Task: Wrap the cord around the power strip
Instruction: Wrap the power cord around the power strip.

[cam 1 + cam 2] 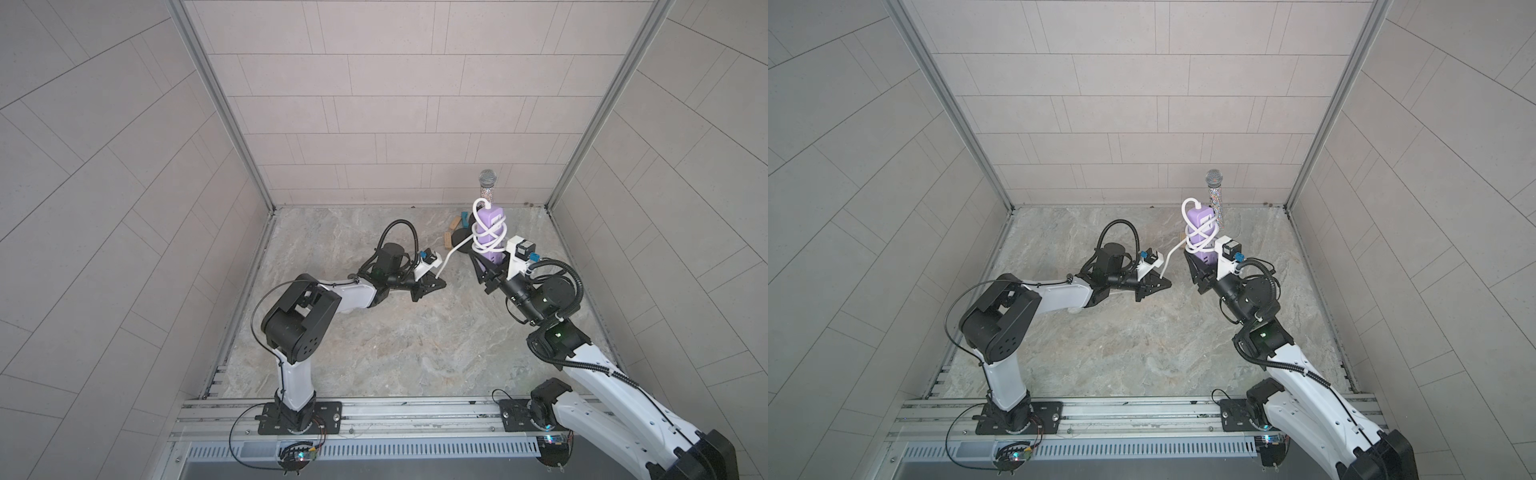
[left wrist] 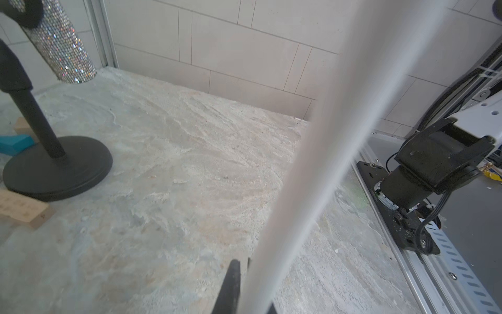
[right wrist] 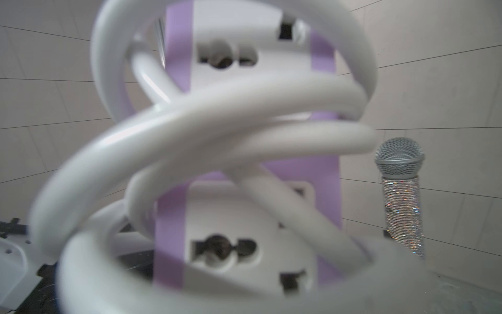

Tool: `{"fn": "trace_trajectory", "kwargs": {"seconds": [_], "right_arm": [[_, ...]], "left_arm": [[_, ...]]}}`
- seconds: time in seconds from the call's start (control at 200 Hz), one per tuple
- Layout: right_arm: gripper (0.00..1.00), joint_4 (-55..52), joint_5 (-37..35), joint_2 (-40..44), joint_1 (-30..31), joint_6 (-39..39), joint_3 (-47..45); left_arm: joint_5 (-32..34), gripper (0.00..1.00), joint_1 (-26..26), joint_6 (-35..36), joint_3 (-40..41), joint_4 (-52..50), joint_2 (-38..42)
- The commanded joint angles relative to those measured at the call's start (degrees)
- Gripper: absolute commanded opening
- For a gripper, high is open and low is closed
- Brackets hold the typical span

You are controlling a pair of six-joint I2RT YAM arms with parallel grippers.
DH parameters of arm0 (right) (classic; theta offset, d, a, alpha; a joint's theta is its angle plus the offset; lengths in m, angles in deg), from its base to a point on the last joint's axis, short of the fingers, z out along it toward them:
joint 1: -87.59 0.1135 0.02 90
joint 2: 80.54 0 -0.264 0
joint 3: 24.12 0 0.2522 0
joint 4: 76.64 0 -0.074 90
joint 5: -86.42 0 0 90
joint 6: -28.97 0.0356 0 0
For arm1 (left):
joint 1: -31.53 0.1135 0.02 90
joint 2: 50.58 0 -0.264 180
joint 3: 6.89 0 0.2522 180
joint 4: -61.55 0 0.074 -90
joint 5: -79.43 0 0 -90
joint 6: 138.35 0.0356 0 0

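Note:
The lavender power strip (image 1: 490, 224) (image 1: 1200, 218) stands upright off the table, and my right gripper (image 1: 490, 262) (image 1: 1202, 266) is shut on its lower end. The white cord (image 1: 484, 243) (image 1: 1196, 241) loops several times around it. In the right wrist view the coils of the cord (image 3: 217, 117) cross the socket face of the power strip (image 3: 222, 244) and hide the jaws. A free stretch of cord (image 1: 455, 249) slopes down to my left gripper (image 1: 440, 284) (image 1: 1167, 283), which is shut on it. The left wrist view shows the cord (image 2: 312, 163) running up from the black fingers (image 2: 233, 282).
A glittery microphone (image 1: 487, 183) (image 1: 1214, 187) (image 3: 400, 190) stands right behind the strip on a black stand with a round base (image 2: 54, 168). Wooden blocks (image 1: 455, 222) (image 2: 21, 209) and a teal block (image 2: 13, 144) lie by that base. The back wall is close behind.

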Motion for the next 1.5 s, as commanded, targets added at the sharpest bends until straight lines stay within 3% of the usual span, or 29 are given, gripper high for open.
{"fn": "trace_trajectory", "kwargs": {"seconds": [0.0, 0.205, 0.555, 0.71, 0.911, 1.056, 1.311, 1.496], "right_arm": [[0.0, 4.1, -3.8, 2.8, -5.2, 3.8, 1.4], [0.0, -5.9, -10.6, 3.2, -10.9, 3.6, 2.9], [0.0, -26.4, -5.0, -1.6, -10.5, -8.3, 8.3], [0.0, -33.9, -7.8, -4.9, -5.1, -15.4, 10.1], [0.0, -41.0, -13.2, -12.8, 3.6, -21.1, 14.0], [0.0, -40.1, -14.3, -14.1, 11.3, -27.8, 12.6], [0.0, -33.5, -0.6, -6.9, 14.6, -29.5, 3.7], [0.0, -28.7, 6.9, -2.8, 17.1, -28.6, -0.1]], "left_arm": [[2.6, 0.0, -0.1, 9.9, -1.1, -15.0, 4.1], [5.5, 0.0, -0.2, 20.4, -1.7, -31.5, 10.6], [18.9, 0.0, -0.1, 37.2, -12.3, -51.6, 21.0], [17.0, 0.0, -1.0, 43.0, -19.4, -58.3, 23.2], [14.6, 0.0, -5.8, 51.3, -28.0, -68.8, 22.7], [18.2, 0.0, -6.4, 55.0, -32.5, -71.9, 21.5], [33.9, 0.0, -5.9, 60.7, -41.0, -75.5, 17.6], [33.8, 0.0, -3.9, 62.5, -47.6, -78.4, 12.0]]}}
